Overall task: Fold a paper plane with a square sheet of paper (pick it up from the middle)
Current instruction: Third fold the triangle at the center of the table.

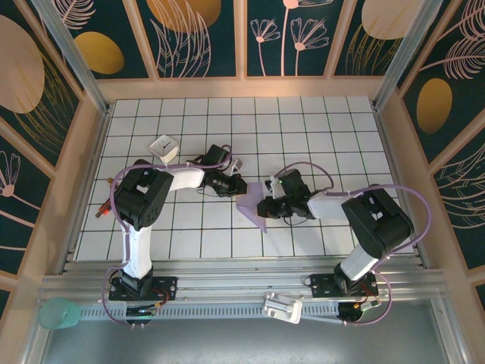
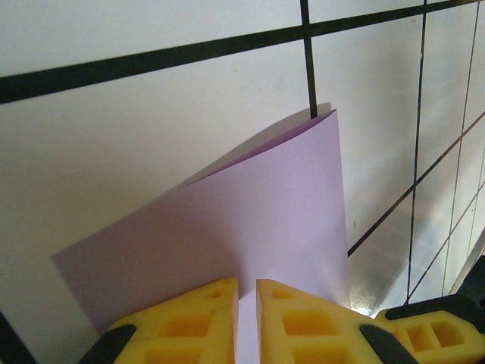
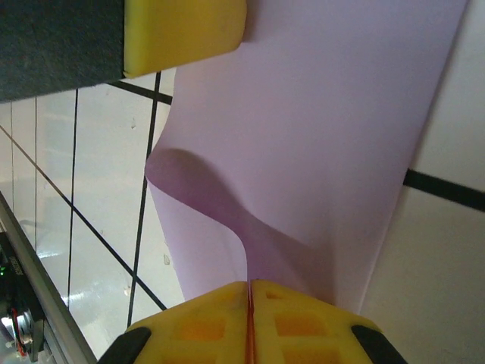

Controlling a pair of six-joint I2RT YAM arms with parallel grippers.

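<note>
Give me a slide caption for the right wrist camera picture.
Right hand pinches the edge of the lavender sheet of paper, which bows over the white tiled table.

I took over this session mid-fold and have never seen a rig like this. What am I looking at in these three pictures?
Two robot arms are bolted at the near edge of a tiled table. The wide picture looks down from above and behind them, so the left arm is on its left. The other two pictures come from a camera on each wrist, and the yellow fingers at the bottom edge belong to that arm. The left tool and the right tool meet mid-table, the left slightly open over the lavender paper, the right shut on the paper, which curves between them. A small white block sits apart, beyond the left arm.
</note>
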